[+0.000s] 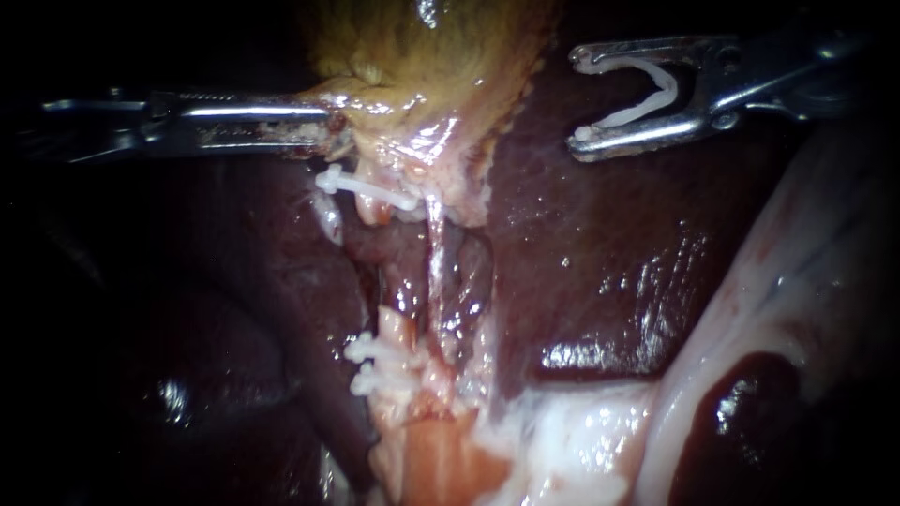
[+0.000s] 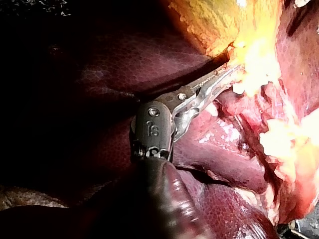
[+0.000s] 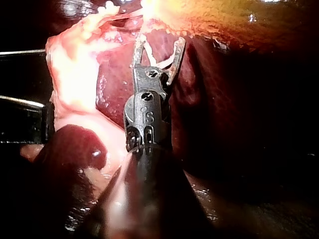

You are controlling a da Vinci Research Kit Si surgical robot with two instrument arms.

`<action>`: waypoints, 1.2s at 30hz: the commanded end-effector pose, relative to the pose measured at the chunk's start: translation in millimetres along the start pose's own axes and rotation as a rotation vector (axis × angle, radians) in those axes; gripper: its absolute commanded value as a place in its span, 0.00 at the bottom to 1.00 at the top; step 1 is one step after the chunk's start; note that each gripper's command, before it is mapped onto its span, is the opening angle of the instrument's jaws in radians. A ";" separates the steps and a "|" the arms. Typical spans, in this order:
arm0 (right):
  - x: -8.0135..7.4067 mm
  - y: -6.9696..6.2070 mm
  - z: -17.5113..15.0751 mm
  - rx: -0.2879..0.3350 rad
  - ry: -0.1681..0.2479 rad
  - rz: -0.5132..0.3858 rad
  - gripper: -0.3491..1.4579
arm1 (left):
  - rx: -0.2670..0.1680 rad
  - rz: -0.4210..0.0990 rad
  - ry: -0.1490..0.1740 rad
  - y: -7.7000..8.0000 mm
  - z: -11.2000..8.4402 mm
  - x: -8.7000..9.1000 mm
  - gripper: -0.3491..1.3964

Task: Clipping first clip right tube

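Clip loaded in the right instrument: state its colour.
White; the clip shows best in the endoscope view.

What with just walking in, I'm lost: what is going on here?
The left instrument grips the gallbladder at its lower edge. The right instrument carries an open white clip over the liver, not yet at any tube. Below the gallbladder other clips already sit on tissue; the thin right tube bears none.
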 end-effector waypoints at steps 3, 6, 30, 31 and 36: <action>0.0 0.0 0.0 0.000 0.000 0.000 0.47 | -0.005 -0.003 -0.002 0.2 -0.8 0.5 0.00; 0.0 0.0 0.0 -0.001 0.003 0.000 0.47 | -0.014 -0.012 -0.006 0.7 -2.7 2.0 0.00; -0.4 -3.9 5.5 0.093 0.016 0.015 0.47 | 0.027 -0.010 0.059 1.5 -10.9 7.1 0.00; -0.5 -4.4 6.3 0.104 0.017 0.021 0.47 | 0.027 -0.010 0.059 1.5 -11.0 7.1 0.00; -1.3 -7.3 10.8 0.165 0.012 0.069 0.47 | 0.027 -0.010 0.059 1.5 -11.0 7.0 0.00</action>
